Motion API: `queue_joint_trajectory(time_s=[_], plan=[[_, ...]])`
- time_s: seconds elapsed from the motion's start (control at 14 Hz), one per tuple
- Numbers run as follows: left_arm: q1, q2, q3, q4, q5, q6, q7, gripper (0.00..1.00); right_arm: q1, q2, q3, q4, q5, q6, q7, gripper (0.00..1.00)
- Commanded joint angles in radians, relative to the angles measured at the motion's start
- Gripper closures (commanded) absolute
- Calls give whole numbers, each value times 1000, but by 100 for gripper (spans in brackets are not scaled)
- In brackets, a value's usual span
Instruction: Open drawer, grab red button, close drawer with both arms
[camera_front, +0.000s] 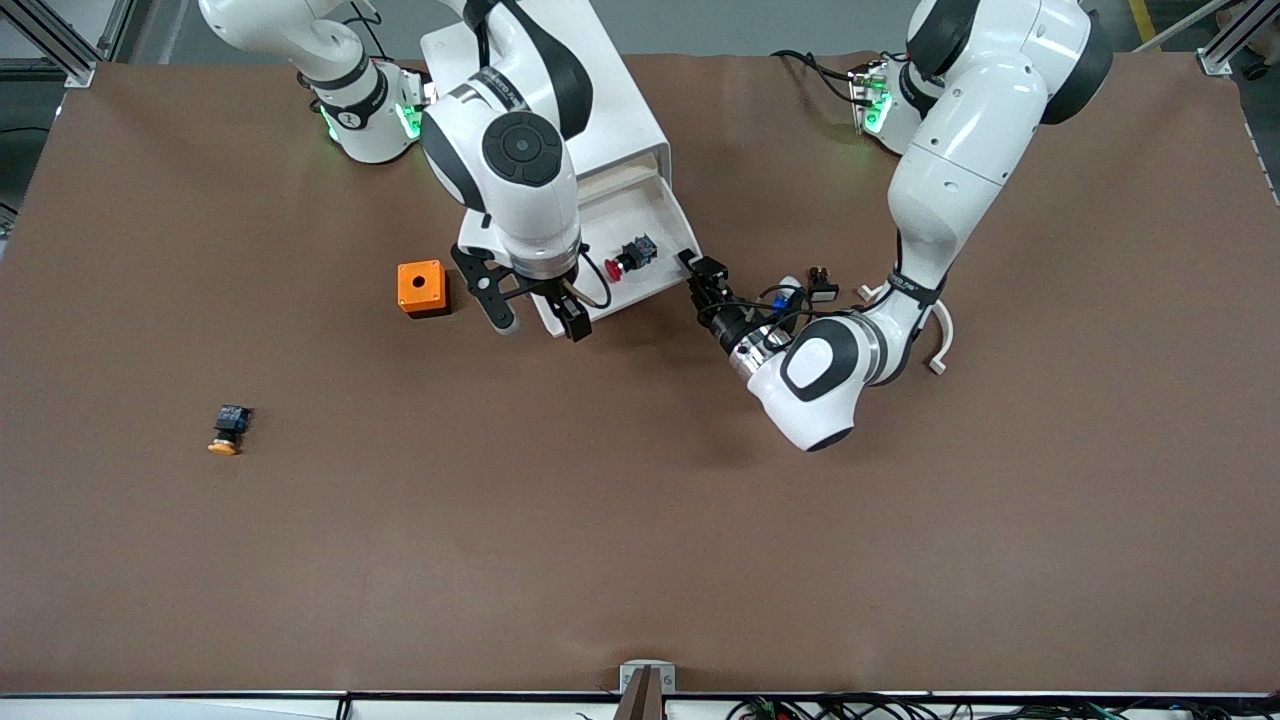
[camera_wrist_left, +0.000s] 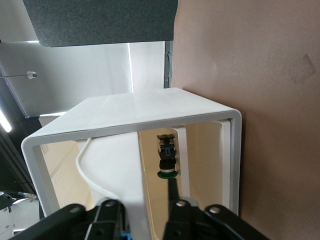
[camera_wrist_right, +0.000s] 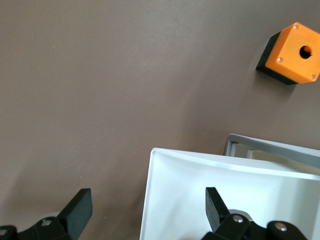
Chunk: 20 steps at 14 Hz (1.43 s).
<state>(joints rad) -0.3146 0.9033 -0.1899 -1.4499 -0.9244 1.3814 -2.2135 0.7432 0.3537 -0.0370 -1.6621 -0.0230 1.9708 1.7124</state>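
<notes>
The white cabinet (camera_front: 610, 110) stands near the robots' bases, and its top drawer (camera_front: 650, 215) is pulled out toward the front camera. The red-capped button (camera_front: 630, 257) lies in the drawer. My left gripper (camera_front: 703, 272) is open at the drawer's front corner toward the left arm's end. In the left wrist view my left gripper (camera_wrist_left: 142, 200) straddles the drawer's wall (camera_wrist_left: 132, 170), with another, green-capped button just past one fingertip. My right gripper (camera_front: 535, 312) is open and empty over the drawer's other front corner. This corner (camera_wrist_right: 200, 200) shows between the fingers of my right gripper (camera_wrist_right: 147, 205).
An orange box with a hole (camera_front: 421, 287) sits beside the drawer toward the right arm's end and also shows in the right wrist view (camera_wrist_right: 292, 52). A like button with an orange-yellow cap (camera_front: 228, 430) lies nearer the camera. A white curved part (camera_front: 940, 340) lies by the left arm.
</notes>
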Motion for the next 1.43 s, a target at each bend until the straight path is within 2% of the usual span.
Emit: queue_joint_trajectory(time_s=[0.0, 0.14, 0.29, 0.36, 0.86, 1.07, 1.36], plan=[[6, 17, 1, 25, -4, -12, 9, 0, 36, 31, -7, 8, 0, 23, 21, 0], [17, 14, 1, 26, -4, -12, 21, 0, 74, 63, -6, 8, 9, 25, 21, 0], [26, 9, 0, 49, -10, -12, 75, 0, 103, 106, -7, 12, 81, 45, 26, 0], [31, 6, 0, 66, -17, -12, 115, 0, 119, 113, -7, 10, 84, 59, 26, 0], [89, -1, -10, 166, -41, -22, 547, 0, 154, 102, -7, 18, 86, 37, 23, 0], [94, -1, 9, 204, -31, -21, 702, 0, 154, 94, -7, 24, 86, 17, 23, 0], [85, -27, 73, 221, -28, -5, 967, 0, 173, 80, -6, 24, 86, -7, 29, 0]])
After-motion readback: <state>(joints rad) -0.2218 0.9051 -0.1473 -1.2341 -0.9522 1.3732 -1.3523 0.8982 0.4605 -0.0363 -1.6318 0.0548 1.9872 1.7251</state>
